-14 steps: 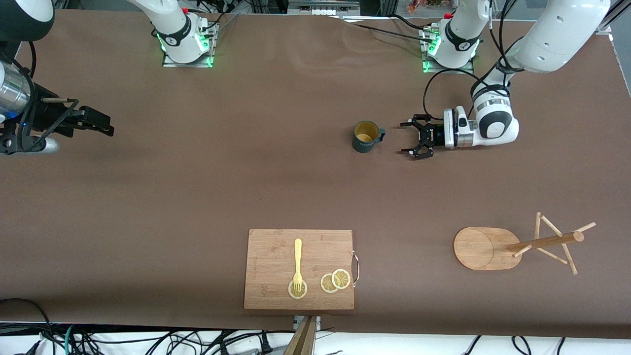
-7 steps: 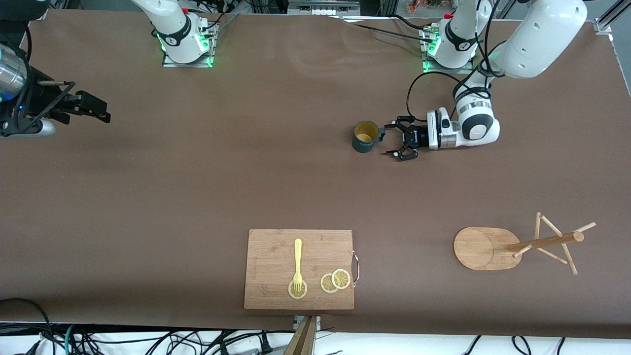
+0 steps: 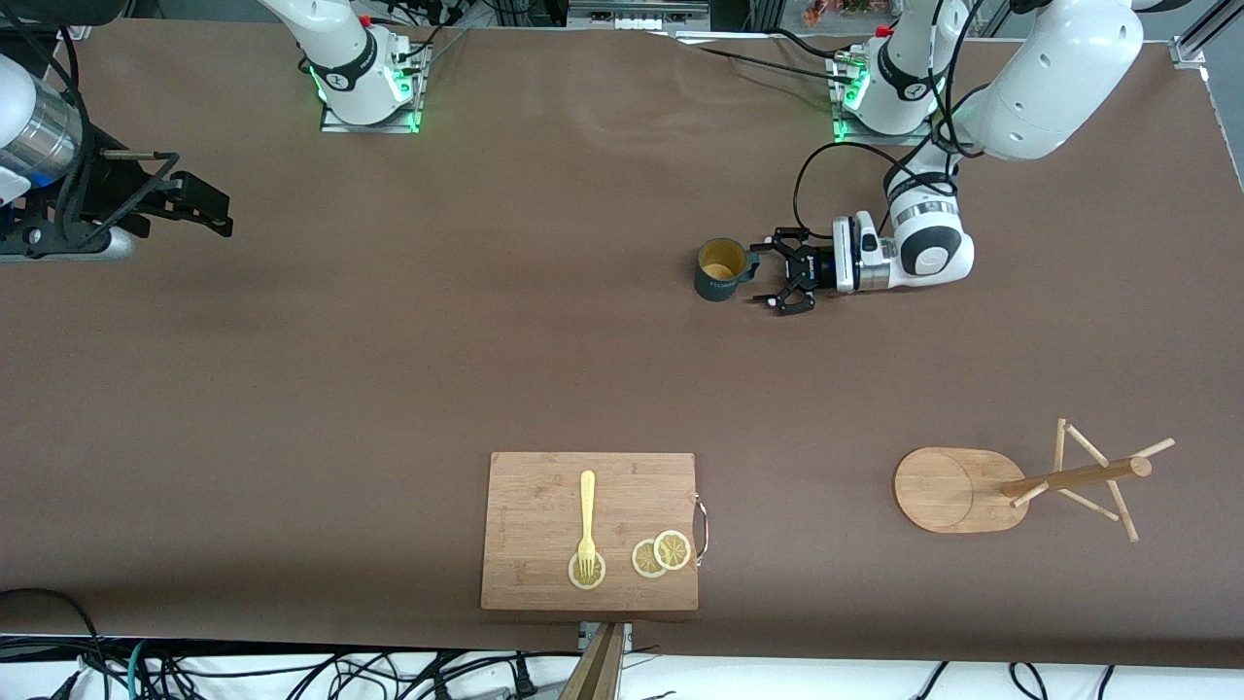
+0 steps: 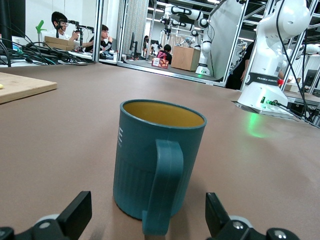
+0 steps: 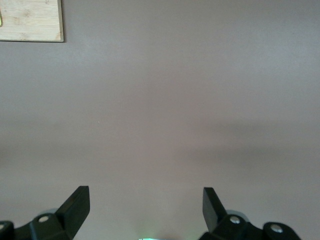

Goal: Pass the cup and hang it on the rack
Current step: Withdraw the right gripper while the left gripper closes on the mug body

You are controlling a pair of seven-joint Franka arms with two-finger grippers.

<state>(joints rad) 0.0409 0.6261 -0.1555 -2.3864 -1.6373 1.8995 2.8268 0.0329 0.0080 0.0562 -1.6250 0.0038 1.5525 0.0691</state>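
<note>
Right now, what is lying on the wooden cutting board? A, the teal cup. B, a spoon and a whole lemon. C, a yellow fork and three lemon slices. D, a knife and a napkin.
C: the front view shows a yellow fork on the cutting board, its tines on one of three lemon slices; the cup stands on the table, apart from the board.

Cup: you see the cup (image 3: 722, 269) upright on the brown table (image 3: 389, 369), handle turned toward the left arm's end.
Left gripper: your left gripper (image 3: 777, 273) lies level just beside that handle, fingers spread, not closed on it.
Right gripper: your right gripper (image 3: 199, 207) waits at the right arm's end, over bare table.
Rack: the rack (image 3: 1020, 481) stands nearer the camera, toward the left arm's end.
Cutting board: the cutting board (image 3: 544, 496) carries a fork (image 3: 587, 515) and three lemon slices (image 3: 661, 554).
</note>
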